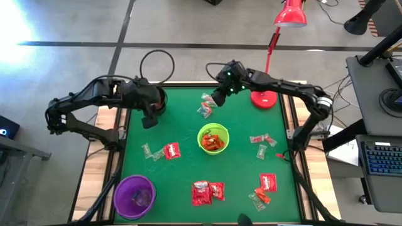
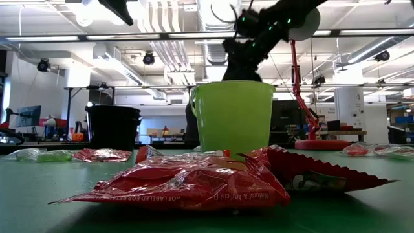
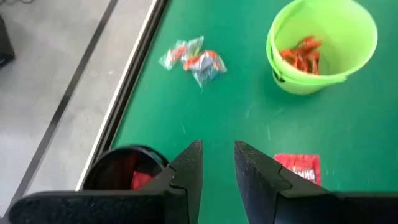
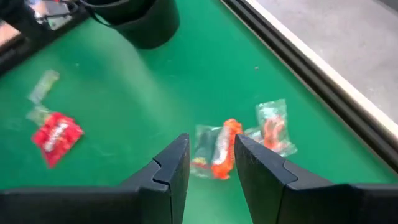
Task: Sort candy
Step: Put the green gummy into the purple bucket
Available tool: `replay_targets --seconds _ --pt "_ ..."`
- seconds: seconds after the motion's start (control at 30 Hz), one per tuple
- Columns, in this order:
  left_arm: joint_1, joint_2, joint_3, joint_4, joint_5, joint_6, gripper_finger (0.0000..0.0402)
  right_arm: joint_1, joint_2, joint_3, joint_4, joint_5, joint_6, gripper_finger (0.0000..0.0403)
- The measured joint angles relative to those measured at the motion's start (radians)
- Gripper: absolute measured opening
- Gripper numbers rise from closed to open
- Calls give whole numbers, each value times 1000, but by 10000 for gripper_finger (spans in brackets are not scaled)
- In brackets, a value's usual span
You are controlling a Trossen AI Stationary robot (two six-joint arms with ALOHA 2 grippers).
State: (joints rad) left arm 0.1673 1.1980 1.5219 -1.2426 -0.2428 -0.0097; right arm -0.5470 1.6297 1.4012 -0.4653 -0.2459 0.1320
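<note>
Candy lies scattered on the green table [image 1: 182, 125]. A small heap of clear and orange wrappers [image 1: 206, 107] lies near the far edge, also in the right wrist view [image 4: 217, 149]. My right gripper [image 1: 218, 100] hovers above it, open and empty, fingers either side of the heap in its own view [image 4: 211, 152]. My left gripper [image 1: 149, 119] is open and empty beside the black bowl [image 1: 157, 100], which holds a red packet [image 3: 142, 179]. The lime-green bowl [image 1: 213, 139] holds orange-red wrappers [image 3: 301, 53]. A red packet [image 1: 171, 150] and a clear wrapper [image 1: 147, 150] lie at the left.
A purple bowl [image 1: 134, 196] stands at the near left. Red packets [image 1: 207, 191] lie at the near middle, more [image 1: 265, 187] at the near right, and pale wrappers [image 1: 260, 143] at the right. A red lamp's base [image 1: 264, 99] stands at the far right.
</note>
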Motion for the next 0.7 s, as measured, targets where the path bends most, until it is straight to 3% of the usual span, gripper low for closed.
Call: replay_targets --seconds 0.37,0.7 --pt "87 0 0 31 -10 -22 75 -102 207 162 -190 -80 -406 121" --pt "156 1 0 45 -11 -34 75 -120 328 199 -249 -80 -564 115"
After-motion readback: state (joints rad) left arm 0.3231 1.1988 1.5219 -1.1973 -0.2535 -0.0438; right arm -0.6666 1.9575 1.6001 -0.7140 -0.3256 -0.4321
